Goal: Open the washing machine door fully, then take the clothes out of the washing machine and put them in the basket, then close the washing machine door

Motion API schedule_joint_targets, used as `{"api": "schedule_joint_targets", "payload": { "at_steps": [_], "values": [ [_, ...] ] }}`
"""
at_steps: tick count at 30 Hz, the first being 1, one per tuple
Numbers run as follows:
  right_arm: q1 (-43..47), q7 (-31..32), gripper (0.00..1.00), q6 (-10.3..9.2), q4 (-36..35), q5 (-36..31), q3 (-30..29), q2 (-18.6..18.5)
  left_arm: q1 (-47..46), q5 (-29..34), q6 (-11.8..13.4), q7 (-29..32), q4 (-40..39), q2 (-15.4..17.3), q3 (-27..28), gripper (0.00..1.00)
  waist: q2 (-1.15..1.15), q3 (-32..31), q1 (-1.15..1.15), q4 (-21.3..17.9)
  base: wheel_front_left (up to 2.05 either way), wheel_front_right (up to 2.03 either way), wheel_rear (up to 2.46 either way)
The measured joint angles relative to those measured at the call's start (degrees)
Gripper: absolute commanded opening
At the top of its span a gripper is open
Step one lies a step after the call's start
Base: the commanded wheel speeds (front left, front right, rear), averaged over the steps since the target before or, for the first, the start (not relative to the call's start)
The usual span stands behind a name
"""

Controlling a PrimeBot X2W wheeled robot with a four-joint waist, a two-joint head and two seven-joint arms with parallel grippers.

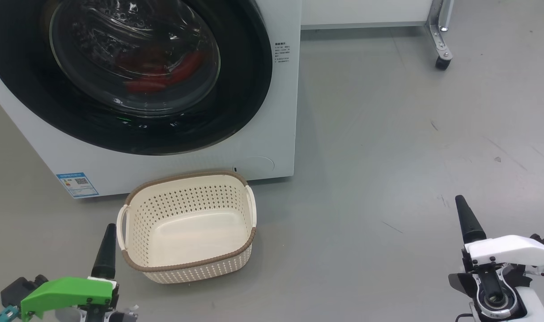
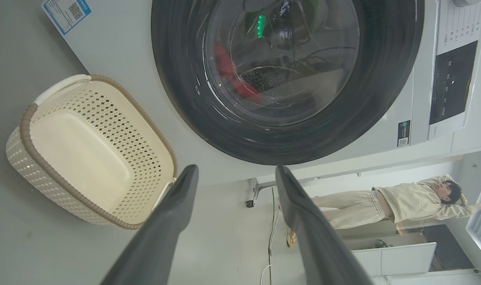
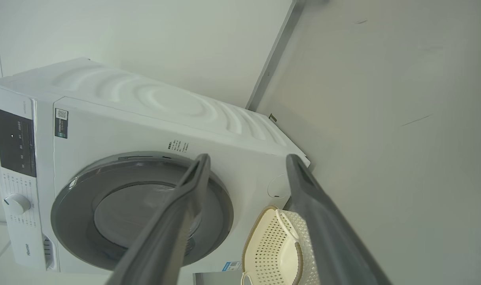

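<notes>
Door (image 1: 129, 67) is shut flat on the washer (image 1: 281, 112), and through it I'm seeing the red clothes (image 1: 164, 76) low in the drum (image 2: 264, 81). Basket (image 1: 187, 264) sits on the floor (image 1: 388, 156) just in front of the washer, under the door. My left gripper (image 2: 236, 174) is beside the basket, 2 fingers (image 2: 165, 221) spread apart, gripping nothing. Right gripper (image 3: 248, 158), well off to the right, fingers apart too.
</notes>
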Motion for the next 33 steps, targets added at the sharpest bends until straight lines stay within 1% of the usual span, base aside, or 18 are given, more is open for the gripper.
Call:
{"api": "schedule_joint_targets", "payload": {
  "at_steps": [4,6,13,15,16,21,23,33],
  "values": [
    [-1.2,-1.2,1.0,0.0,1.1,-3.9,1.5,-1.2,-0.2,3.5,0.0,-1.2,0.6,1.2,-1.4,1.0,0.0,0.0,0.0,0.0,0.0,0.0,0.0],
    [-1.4,-1.5,1.0,0.0,1.3,-4.7,1.8,-1.4,-0.2,4.3,0.0,-1.5,0.7,1.4,-1.6,1.0,0.0,0.0,0.0,-0.1,0.0,0.0,0.0],
    [-2.9,-3.0,1.0,-0.03,2.8,-9.4,4.1,-2.1,-1.8,9.9,0.0,-2.8,1.8,2.4,-2.7,1.0,0.0,0.0,0.0,-0.1,0.0,0.0,0.0],
    [-3.4,-3.2,1.0,-0.16,3.2,-11.2,4.7,-2.4,-2.0,11.2,-0.1,-3.1,1.8,2.6,-2.6,1.0,0.0,0.0,0.0,-0.1,0.0,0.0,0.0],
    [-3.7,-3.6,1.0,-0.55,3.3,-11.8,5.0,-2.5,-2.0,12.3,-0.1,-3.4,1.8,2.6,-2.5,1.0,0.0,0.0,0.0,-0.1,0.0,0.0,0.0],
    [-5.0,-4.6,1.0,-0.63,4.4,-15.5,6.6,-3.2,-2.4,17.1,-0.1,-4.4,1.8,2.9,-2.5,1.0,0.0,0.0,0.0,-0.1,0.0,0.0,0.0],
    [-5.4,-5.1,1.0,-1.13,5.0,-17.1,7.3,-3.4,-2.9,18.7,-0.1,-4.7,1.8,3.0,-2.6,1.0,0.0,0.0,0.0,-0.1,0.0,0.0,0.0],
    [-8.0,-7.1,1.0,-2.11,7.4,-25.6,11.3,-5.0,-3.3,29.5,-0.1,-6.6,1.9,3.7,-4.0,1.0,0.0,-0.2,0.0,0.0,0.0,0.0,0.0]
  ]
}}
